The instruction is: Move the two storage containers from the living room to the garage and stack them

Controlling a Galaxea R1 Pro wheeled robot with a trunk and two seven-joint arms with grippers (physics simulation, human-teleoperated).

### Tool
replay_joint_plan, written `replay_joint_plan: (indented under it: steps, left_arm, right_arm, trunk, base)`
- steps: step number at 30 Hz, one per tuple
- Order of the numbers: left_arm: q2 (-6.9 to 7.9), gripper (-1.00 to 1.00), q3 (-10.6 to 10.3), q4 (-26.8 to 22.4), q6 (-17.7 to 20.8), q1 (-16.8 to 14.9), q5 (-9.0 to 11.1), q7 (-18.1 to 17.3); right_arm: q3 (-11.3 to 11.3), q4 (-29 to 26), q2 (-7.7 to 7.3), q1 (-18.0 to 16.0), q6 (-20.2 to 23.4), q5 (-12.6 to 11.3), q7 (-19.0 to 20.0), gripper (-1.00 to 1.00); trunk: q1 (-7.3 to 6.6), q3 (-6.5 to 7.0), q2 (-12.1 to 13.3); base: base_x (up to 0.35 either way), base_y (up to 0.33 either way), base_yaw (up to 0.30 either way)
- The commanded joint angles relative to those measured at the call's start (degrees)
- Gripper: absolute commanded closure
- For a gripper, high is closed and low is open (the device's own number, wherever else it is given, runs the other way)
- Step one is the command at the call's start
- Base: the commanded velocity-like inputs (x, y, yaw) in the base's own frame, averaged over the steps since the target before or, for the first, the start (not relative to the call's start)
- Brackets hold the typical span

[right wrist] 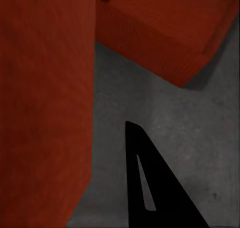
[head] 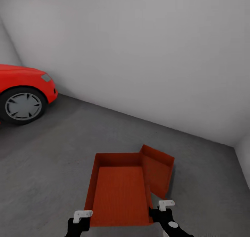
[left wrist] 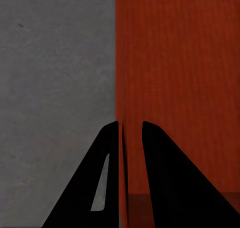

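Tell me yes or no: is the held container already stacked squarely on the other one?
No. In the head view the held container overlaps only one side of the other container, which sits askew on the floor.

Both arms are low and forward in the head view. Left gripper [head: 82,219] has its two black fingers [left wrist: 90,188] set close together, astride a thin orange wall. Right gripper [head: 163,209] shows one black finger [right wrist: 150,188] in its wrist view; its closure cannot be judged.
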Motion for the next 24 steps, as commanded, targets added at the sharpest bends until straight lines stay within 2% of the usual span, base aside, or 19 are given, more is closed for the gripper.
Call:
replay_joint_plan:
  steps: [1, 24]
  left_arm:
    - [0.05, 1.0, 1.0, -0.1, -0.1, 0.0, 0.6, 0.5]
    - [0.05, 1.0, 1.0, -0.1, -0.1, 0.0, 0.6, 0.5]
  right_arm:
    - [-0.4, 0.1, -0.93, -0.1, -0.2, 0.0, -0.7, 1.0]
    - [-0.4, 0.1, -0.93, -0.1, -0.2, 0.0, -0.7, 1.0]
  trunk:
    - [0.0, -0.04, 0.0]
    - [0.0, -0.04, 0.0]
  base:
    - [0.0, 0.0, -0.269]
    - [0.0, 0.0, -0.269]
